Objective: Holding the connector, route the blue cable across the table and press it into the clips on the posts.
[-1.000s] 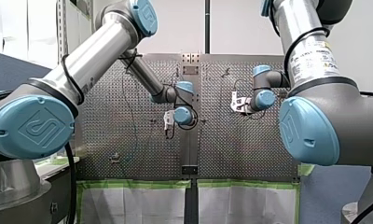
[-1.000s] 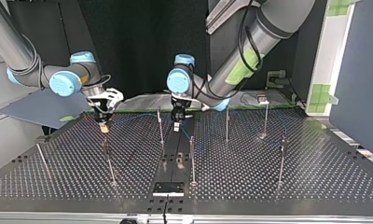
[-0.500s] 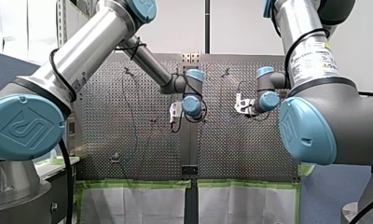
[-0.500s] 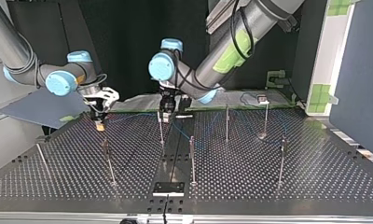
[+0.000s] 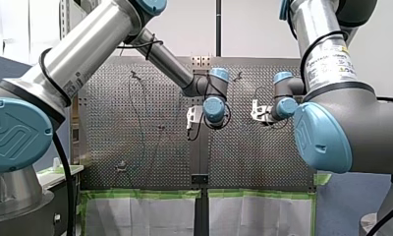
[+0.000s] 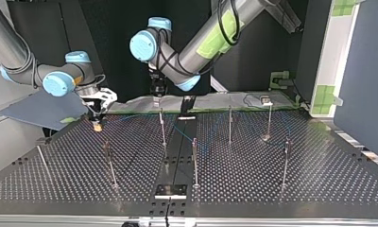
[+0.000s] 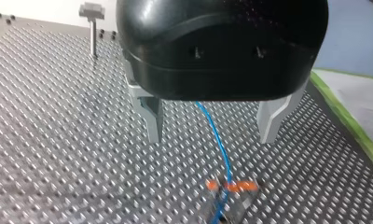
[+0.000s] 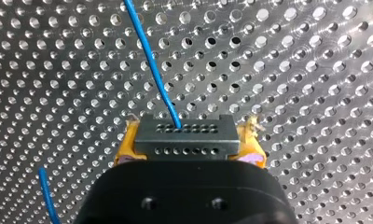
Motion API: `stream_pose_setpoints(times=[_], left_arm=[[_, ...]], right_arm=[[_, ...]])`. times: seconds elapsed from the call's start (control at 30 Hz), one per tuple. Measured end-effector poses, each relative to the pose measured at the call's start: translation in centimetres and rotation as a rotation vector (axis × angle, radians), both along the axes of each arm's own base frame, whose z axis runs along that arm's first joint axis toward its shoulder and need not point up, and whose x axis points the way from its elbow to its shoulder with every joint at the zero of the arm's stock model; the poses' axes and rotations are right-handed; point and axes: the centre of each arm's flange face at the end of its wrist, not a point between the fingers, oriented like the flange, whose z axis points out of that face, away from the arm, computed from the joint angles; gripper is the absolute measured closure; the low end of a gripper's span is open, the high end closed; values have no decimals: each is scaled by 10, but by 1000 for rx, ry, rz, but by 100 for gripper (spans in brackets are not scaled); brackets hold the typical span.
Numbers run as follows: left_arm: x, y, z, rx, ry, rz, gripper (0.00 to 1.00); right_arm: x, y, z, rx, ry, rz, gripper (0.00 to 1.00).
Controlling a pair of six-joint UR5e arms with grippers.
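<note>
My right jaws are clamped on the connector (image 8: pixel 183 135), its black block pinched between my yellow pads (image 8: pixel 125 147), and the blue cable (image 8: pixel 149 60) leaves its face toward twelve o'clock in the right wrist view. In the top view that hold sits low over the bench (image 6: pixel 272 189) at about nine o'clock, where my right arm (image 6: pixel 17 56) comes in. My left jaws stand open and grip nothing. Their metal fingers (image 7: pixel 153 114) are well apart, and the cable passes below the gap down to an orange-tipped clip (image 7: pixel 232 186), which is blurred. I judge that clip to be the head of the post (image 6: pixel 162 127) beneath my left arm (image 6: pixel 201 38), but I cannot tell whether the cable is seated in it or only lies across it. I would call the task partly done: the connector is secured and the cable trails across the bench past the far posts. The cable already runs to the middle and right posts nearer six o'clock (image 6: pixel 194 161), so much of the routing looks to be done. Compared with a second ago, my left arm has risen and swung toward ten o'clock in the top view. It has gone from beside the bench's centre strip to above that post, which in the front view reads as a shift toward three o'clock. My right jaws have drifted slightly toward nine o'clock in the top view, keeping their grip on the connector.
</note>
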Motion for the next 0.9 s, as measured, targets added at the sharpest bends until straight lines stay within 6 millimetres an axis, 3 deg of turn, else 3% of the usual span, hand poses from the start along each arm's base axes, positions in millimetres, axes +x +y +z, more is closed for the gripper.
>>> stream_pose_setpoints(times=[0.23,0.47,0.63,0.9], left_arm=[[-19,-32,5,-54,-53,1,0],[-36,-62,-11,-51,-31,-22,0],[-31,-69,-26,-31,-4,-22,0],[-5,-73,-47,-26,6,6,0]], right_arm=[[-2,-1,0,2,-2,2,100],[-4,-2,0,3,-4,3,100],[-5,-2,0,3,-4,2,100],[-5,-2,0,3,-6,6,100]])
